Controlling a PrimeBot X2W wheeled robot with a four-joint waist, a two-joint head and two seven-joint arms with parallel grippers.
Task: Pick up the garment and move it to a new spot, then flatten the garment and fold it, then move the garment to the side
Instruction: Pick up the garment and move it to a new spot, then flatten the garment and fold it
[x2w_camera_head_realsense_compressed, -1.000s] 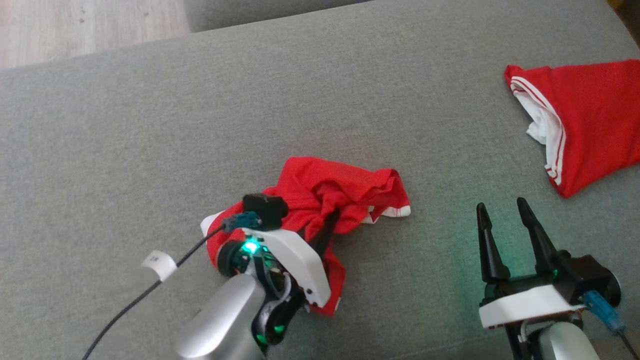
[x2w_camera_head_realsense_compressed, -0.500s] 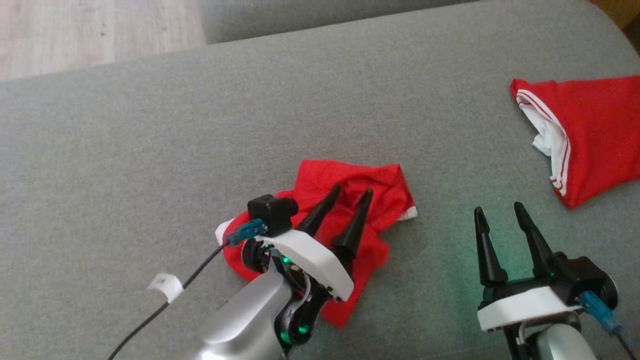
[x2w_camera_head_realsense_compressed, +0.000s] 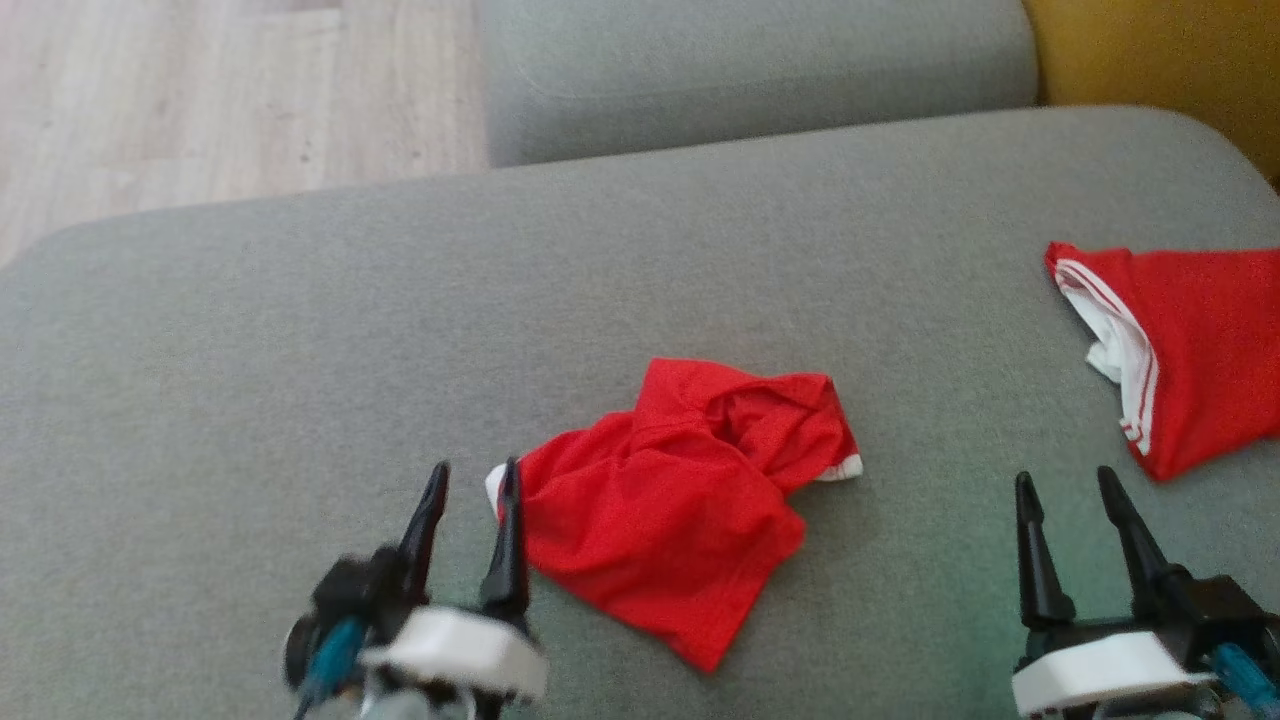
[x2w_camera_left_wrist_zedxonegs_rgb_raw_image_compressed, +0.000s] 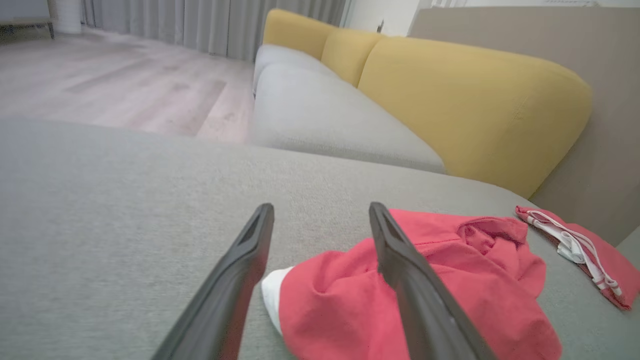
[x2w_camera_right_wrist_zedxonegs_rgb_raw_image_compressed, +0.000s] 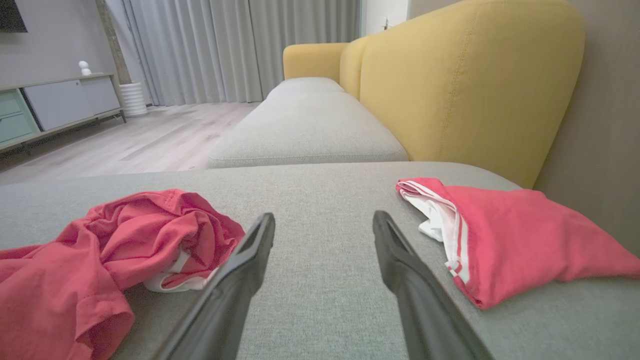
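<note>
Having released the crumpled red, white-trimmed fabric garment (x2w_camera_head_realsense_compressed: 680, 500) onto the grey sofa cushion (x2w_camera_head_realsense_compressed: 300, 350), the left end effector (x2w_camera_head_realsense_compressed: 475, 465) has drawn back with fingers spread, so flattening likely comes next.

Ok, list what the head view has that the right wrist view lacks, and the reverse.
Head view's own: the left gripper, open, beside the crumpled red garment. Right wrist view's own: grey curtains and a low cabinet. Shared: that garment, the second red garment with white stripes, the grey cushion and the open right gripper.
</note>
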